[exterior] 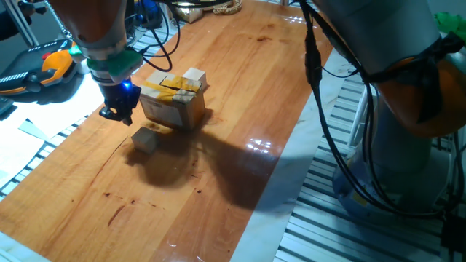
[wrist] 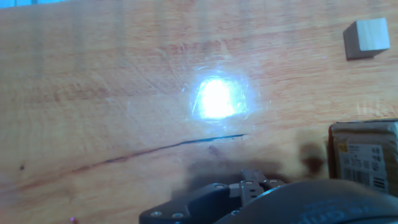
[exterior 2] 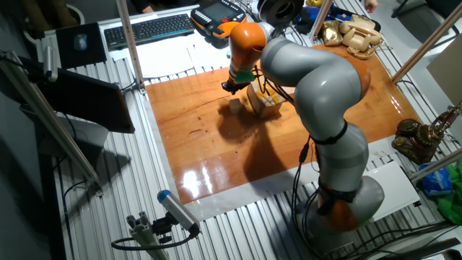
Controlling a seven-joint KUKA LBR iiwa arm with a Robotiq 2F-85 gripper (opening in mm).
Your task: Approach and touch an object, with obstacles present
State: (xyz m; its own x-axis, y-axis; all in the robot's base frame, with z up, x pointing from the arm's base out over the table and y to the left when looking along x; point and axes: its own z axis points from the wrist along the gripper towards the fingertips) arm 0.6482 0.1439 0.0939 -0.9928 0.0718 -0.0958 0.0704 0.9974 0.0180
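Observation:
The light-tan wooden cube (exterior: 145, 138) lies on the wooden table in front of the cardboard box (exterior: 175, 103), which has yellow tape on top. My gripper (exterior: 116, 111) hangs just above the table, left of the box and a short way behind the cube, touching neither. Its fingers look closed together and hold nothing. In the other fixed view the gripper (exterior 2: 229, 87) is above and left of the cube (exterior 2: 236, 107). In the hand view a different cube (wrist: 367, 37) is at the top right and the box corner (wrist: 364, 155) at the right edge. The fingers show at the bottom there.
A paler cream cube (exterior: 194, 77) rests against the back of the box. The tiny cube is not visible. Cables and an orange tool (exterior: 54, 65) lie beyond the table's left edge. A bright glare spot (wrist: 217, 98) marks the tabletop under the hand.

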